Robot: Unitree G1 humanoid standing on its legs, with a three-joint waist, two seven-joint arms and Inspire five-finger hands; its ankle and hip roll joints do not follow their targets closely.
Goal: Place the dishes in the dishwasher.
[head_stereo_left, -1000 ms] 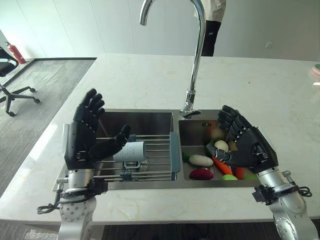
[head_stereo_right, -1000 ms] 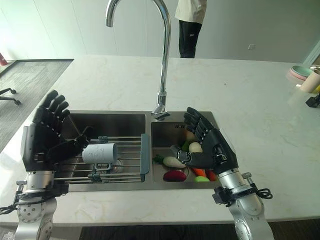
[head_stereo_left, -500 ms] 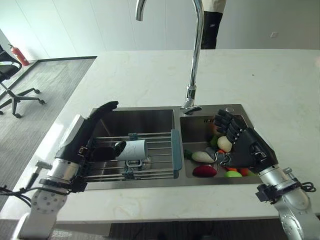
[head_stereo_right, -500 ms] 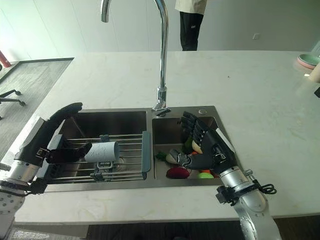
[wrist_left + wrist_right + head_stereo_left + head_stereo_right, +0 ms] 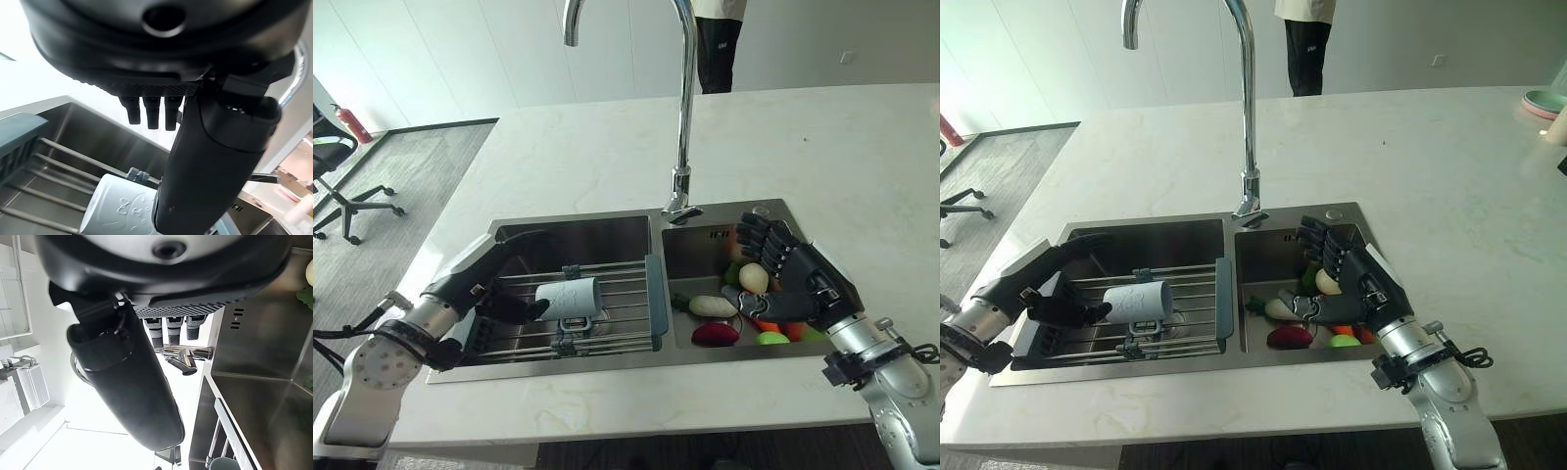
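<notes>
A white cup (image 5: 570,295) lies on its side on a wire rack (image 5: 619,281) across the left sink basin. My left hand (image 5: 478,278) reaches low over that basin from the left, fingers straight. Its thumb (image 5: 210,161) stretches toward the closed end of the cup (image 5: 117,213); I cannot tell whether they touch. My right hand (image 5: 800,281) hovers open over the right basin, fingers spread, holding nothing.
The right basin holds vegetables: a white radish (image 5: 710,305), a dark red one (image 5: 715,334), and carrot and green pieces. A tall faucet (image 5: 683,117) rises behind the divider. A person (image 5: 717,44) stands beyond the counter. Bowls (image 5: 1542,101) sit far right.
My left hand has dropped from an upright raised pose down into the left basin, its thumb now near the cup. The right hand sank slightly. The camera also shifted.
</notes>
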